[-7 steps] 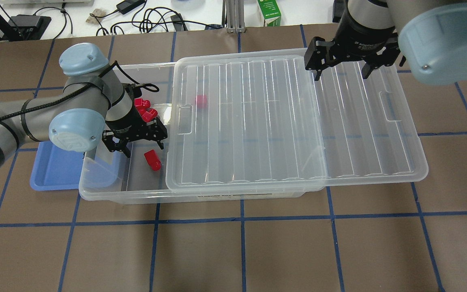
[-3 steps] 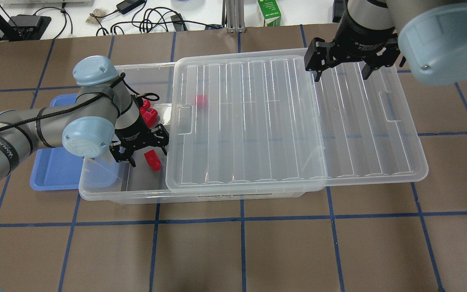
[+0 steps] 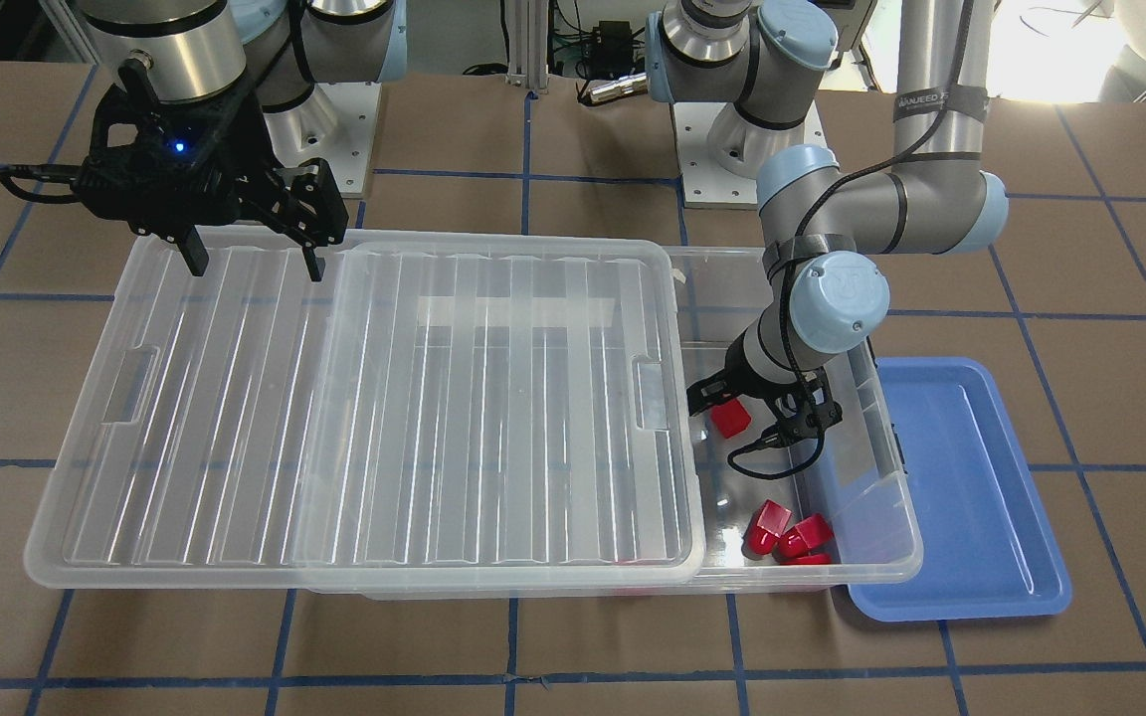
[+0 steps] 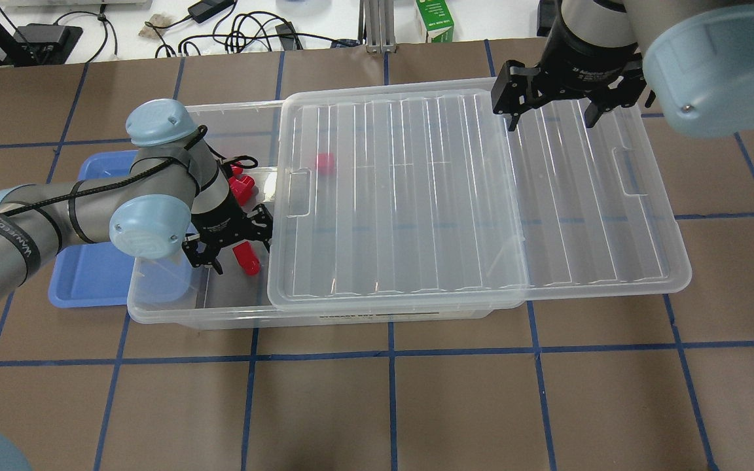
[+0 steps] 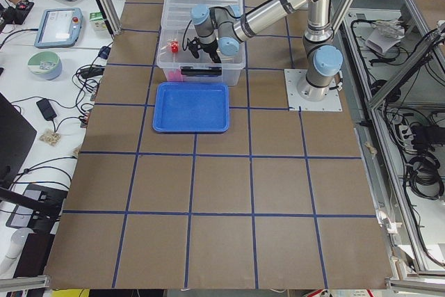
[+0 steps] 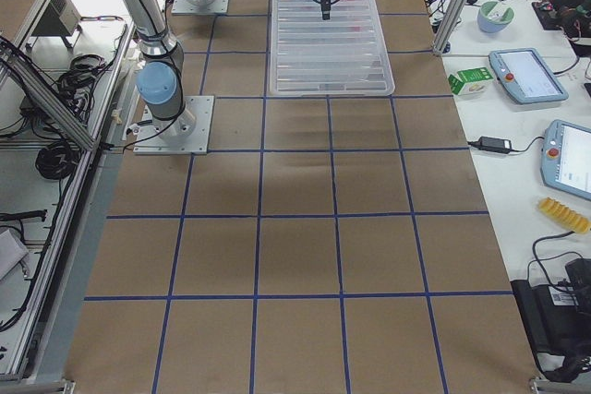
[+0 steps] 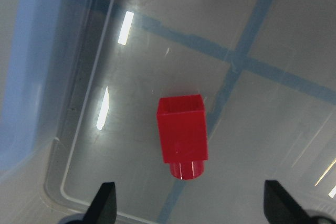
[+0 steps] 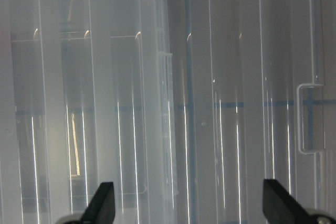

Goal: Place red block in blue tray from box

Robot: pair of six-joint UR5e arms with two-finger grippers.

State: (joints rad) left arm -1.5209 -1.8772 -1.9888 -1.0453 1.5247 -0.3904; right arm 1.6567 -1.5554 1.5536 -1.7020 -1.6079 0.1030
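Inside box (image 4: 187, 317), red block (image 7: 182, 135) shows round stub.

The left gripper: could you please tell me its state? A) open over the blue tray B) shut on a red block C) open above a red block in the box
C: the left gripper has its fingertips apart, and the red block lies free on the floor of the box below it.

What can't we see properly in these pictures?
- Overhead: the left arm covers part of the blue tray and of the red block pile.
- Overhead: the lid blurs one block beneath it.
- Exterior right: the blocks are too small to find.
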